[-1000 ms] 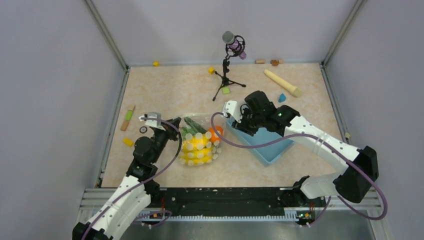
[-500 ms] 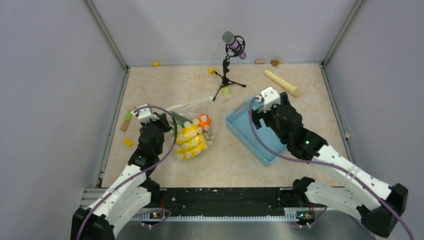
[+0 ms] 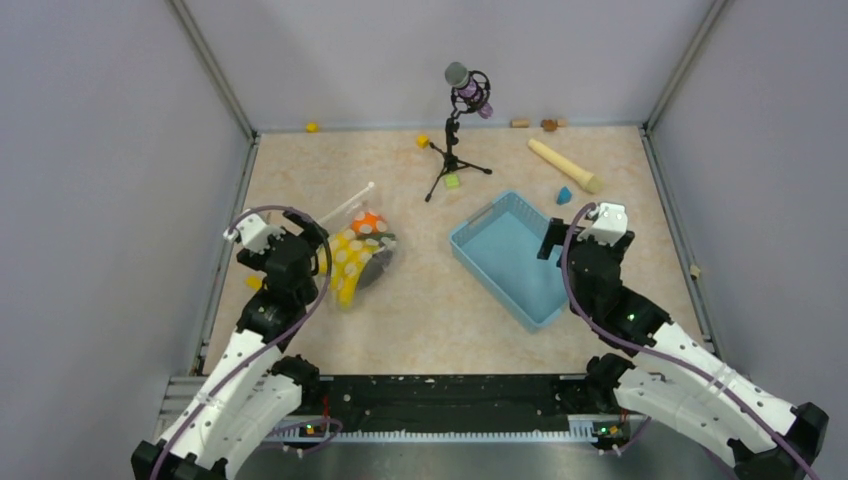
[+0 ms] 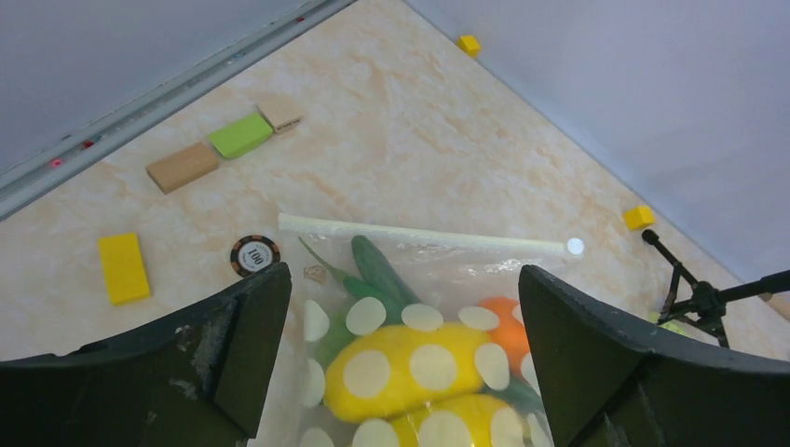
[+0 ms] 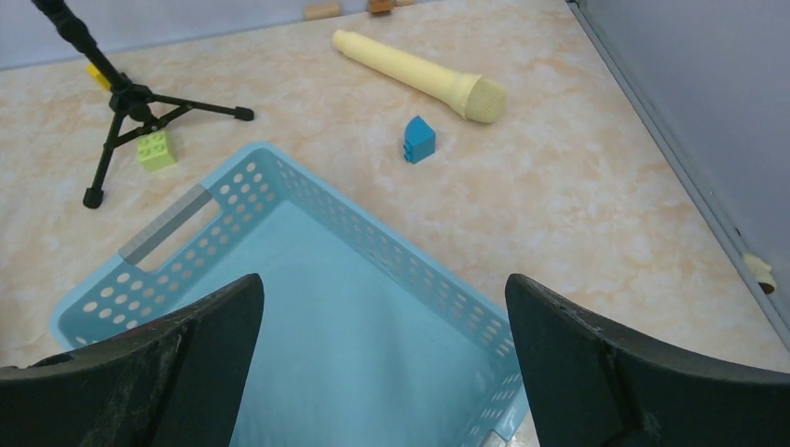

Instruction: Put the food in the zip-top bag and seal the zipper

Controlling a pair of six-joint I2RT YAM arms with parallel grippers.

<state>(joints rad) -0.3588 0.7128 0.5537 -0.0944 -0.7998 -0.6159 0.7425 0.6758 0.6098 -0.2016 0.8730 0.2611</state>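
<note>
At the near left, the left gripper hangs over the table with its jaws spread wide and nothing held between them. Its fingers frame the zip-top bag in the wrist view. At the near right, the right gripper also has its jaws fully apart and holds nothing, poised above the light blue basket. The bag lies flat on the left part of the table, just right of the left gripper and well apart from the basket. Through its dotted plastic show several long yellow fruits, an orange on the right side and a green cucumber pointing toward the mouth. The zipper runs as one straight whitish strip along the bag's far edge. Whether it is pressed shut all along cannot be told. Left of the bag lie a yellow block and a round token. Farther left, a brown block and a green block sit end to end by the wall rail. Beyond the basket are a small blue block and a lime brick beside the feet of the black microphone tripod. Farther right lies the pale yellow microphone, slanting toward the far wall.
</note>
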